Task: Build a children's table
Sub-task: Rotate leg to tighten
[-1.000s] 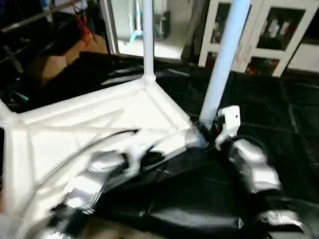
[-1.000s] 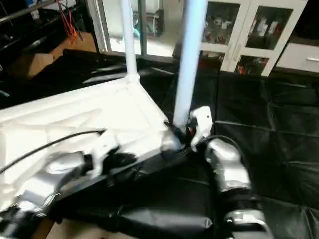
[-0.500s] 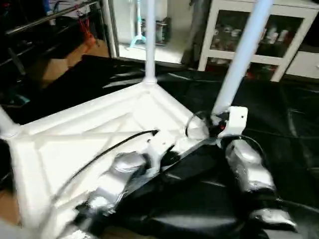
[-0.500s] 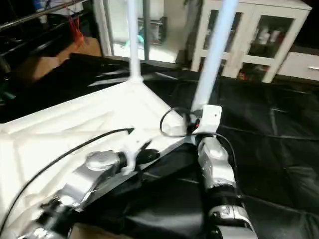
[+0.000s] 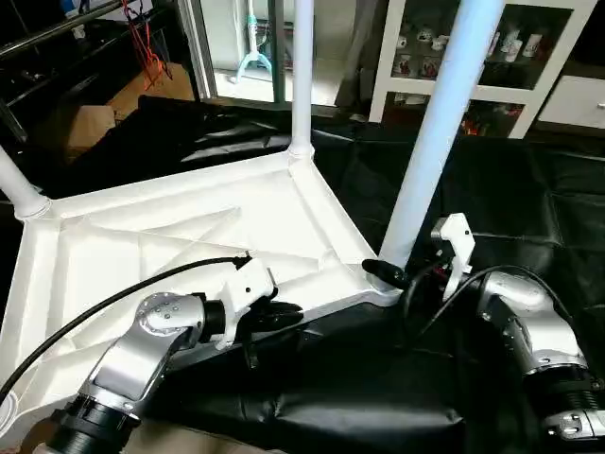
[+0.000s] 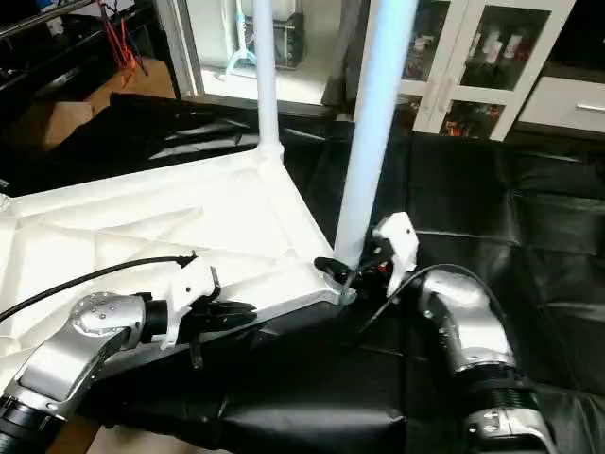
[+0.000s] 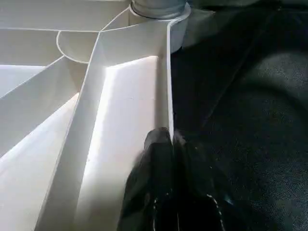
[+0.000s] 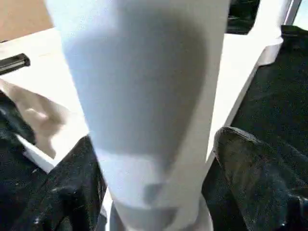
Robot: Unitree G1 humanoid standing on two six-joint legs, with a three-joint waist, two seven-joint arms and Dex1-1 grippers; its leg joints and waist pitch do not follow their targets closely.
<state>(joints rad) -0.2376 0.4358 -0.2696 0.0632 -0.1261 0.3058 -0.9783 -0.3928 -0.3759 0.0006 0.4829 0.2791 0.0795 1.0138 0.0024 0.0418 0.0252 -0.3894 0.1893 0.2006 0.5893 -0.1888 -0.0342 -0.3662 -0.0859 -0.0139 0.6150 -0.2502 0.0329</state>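
The white tabletop [image 5: 189, 236] lies upside down on black cloth, its ribbed underside facing up. Three white legs stand in its corner sockets: one at the far corner [image 5: 301, 76], one at the left [image 5: 17, 192], one at the near right corner [image 5: 437, 132]. My left gripper [image 5: 282, 313] is shut on the near rim [image 7: 168, 86], one finger [image 7: 156, 159] on each side of the thin wall. At the near right leg's base [image 8: 149, 159], my right gripper [image 5: 408, 275] stands open, its fingers [image 8: 250, 173] either side of the leg with a gap showing.
Black cloth [image 5: 529, 208] covers the floor around the tabletop. A white glass-door cabinet [image 5: 529, 66] stands at the back right, a doorway [image 5: 250, 47] at the back centre and cardboard boxes [image 5: 90, 118] at the back left. A black cable [image 5: 113, 298] runs along my left forearm.
My right gripper's fingers have spread apart from the near right leg's base and the wrist has drawn back a little. The left gripper keeps its hold on the rim. The camera has shifted.
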